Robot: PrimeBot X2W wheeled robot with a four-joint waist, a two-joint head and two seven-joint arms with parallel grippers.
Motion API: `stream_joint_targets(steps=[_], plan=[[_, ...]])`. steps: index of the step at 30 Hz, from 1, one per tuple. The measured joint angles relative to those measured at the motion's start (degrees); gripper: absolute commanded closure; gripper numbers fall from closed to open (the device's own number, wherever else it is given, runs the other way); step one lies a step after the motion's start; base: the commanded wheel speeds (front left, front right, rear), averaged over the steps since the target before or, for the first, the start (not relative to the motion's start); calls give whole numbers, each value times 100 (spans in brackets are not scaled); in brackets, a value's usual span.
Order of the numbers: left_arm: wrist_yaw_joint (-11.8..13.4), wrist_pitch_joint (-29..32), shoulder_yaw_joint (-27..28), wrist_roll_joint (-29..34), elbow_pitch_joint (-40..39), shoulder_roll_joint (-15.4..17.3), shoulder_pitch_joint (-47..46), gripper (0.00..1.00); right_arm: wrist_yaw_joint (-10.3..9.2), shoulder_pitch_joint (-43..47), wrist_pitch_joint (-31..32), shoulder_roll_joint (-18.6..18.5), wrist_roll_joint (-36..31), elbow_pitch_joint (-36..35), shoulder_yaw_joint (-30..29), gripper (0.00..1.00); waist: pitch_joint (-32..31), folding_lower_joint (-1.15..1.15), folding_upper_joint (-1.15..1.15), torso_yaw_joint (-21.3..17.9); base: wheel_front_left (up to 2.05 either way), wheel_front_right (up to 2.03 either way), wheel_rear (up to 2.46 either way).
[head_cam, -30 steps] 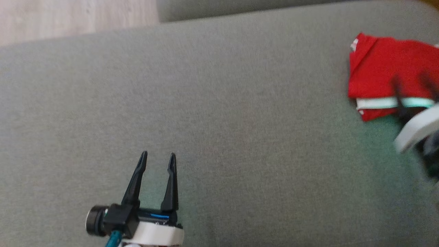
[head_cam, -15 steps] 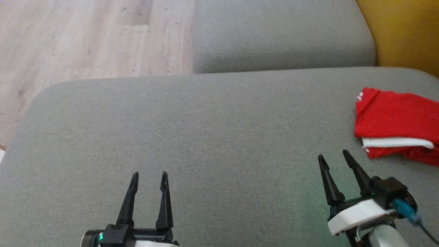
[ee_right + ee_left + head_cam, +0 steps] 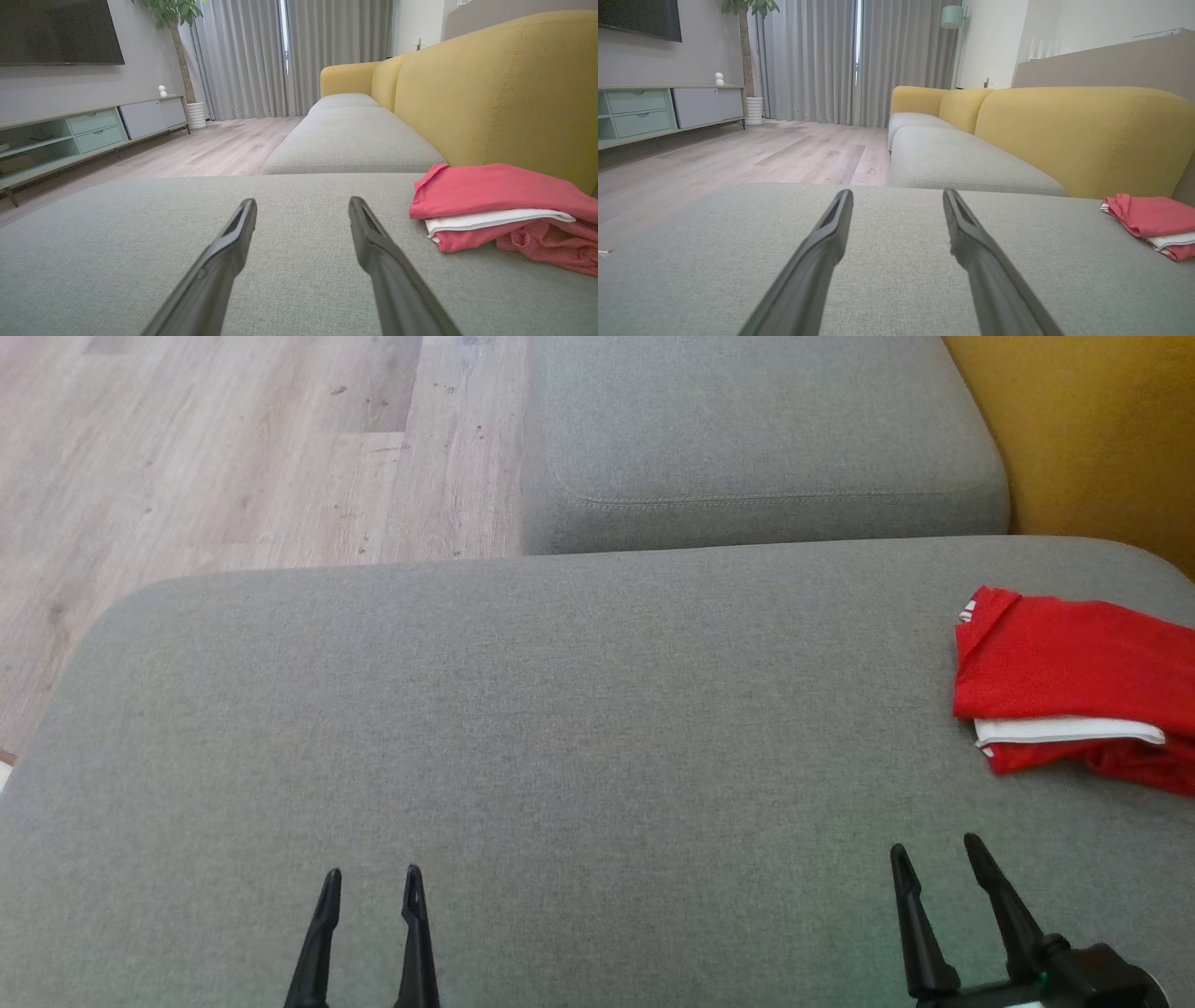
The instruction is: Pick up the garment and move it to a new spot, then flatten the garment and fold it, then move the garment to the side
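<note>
One second on, right tool (image 3: 935, 846) off garment (image 3: 1074, 658) (maybe touching before)

The garment (image 3: 1064, 663) runs off the right edge — far side unseen.

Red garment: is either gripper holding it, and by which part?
Nothing is held. The left gripper and right gripper are open and empty over the grey seat cushion; the folded red garment lies apart, to the right.

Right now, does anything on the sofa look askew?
The red garment lies folded at the right edge of the grey cushion; its bottom layer bunches out unevenly under the white band. Nothing else stands out.
</note>
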Motion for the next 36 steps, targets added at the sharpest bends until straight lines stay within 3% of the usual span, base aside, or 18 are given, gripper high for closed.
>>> stream_joint_targets(steps=[12,13,18,36], plan=[[-99,2,111,182,108,-1,-21,0,0,-15,1,46,12,21,-42,0,-43,0,0,36,0,0,0],[-100,11,107,182,192,-1,-14,100,-1,-4,7,46,12,97,-37,100,-43,0,0,36,0,0,0],[-100,34,102,104,581,-1,146,100,-1,147,27,48,66,503,-11,100,-34,0,0,31,0,0,0],[-285,240,187,-1127,754,32,-54,100,-1,-56,240,44,1336,602,-65,100,46,1,0,-12,0,0,0]])
